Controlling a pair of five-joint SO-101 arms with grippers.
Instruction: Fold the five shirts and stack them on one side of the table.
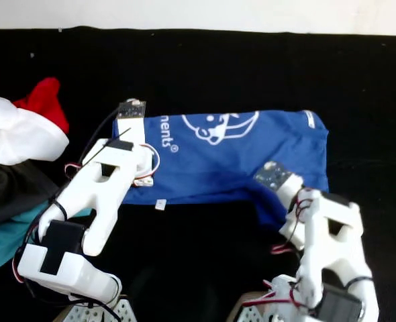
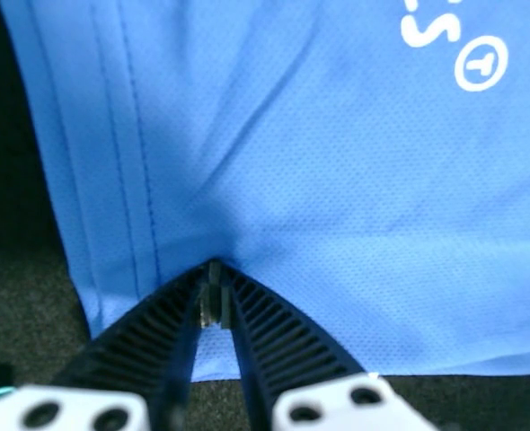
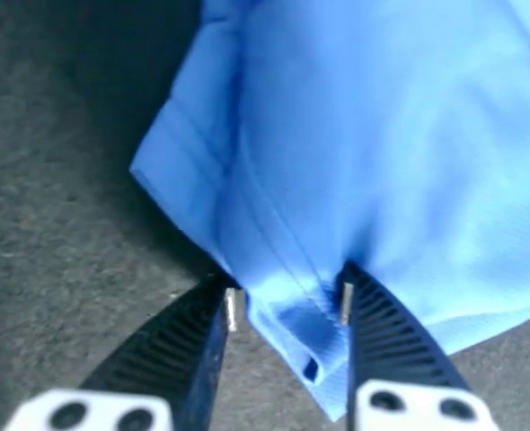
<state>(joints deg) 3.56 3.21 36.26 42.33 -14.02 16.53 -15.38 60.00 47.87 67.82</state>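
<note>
A blue shirt (image 1: 238, 154) with white print lies folded in half lengthwise across the middle of the black table (image 1: 205, 60). My left gripper (image 1: 132, 114) is at the shirt's left edge. In the left wrist view it (image 2: 213, 301) is shut on a pinch of the blue shirt (image 2: 337, 180) just inside the stitched hem, and the cloth puckers at the tips. My right gripper (image 1: 273, 178) is at the shirt's near right corner. In the right wrist view it (image 3: 287, 303) is open, with a folded edge of the blue shirt (image 3: 382, 135) lying between its fingers.
A heap of other shirts sits at the table's left edge: white (image 1: 17, 134), red (image 1: 47, 97), dark grey (image 1: 10, 191) and teal (image 1: 3, 241). A small white tag (image 1: 160, 204) lies just in front of the blue shirt.
</note>
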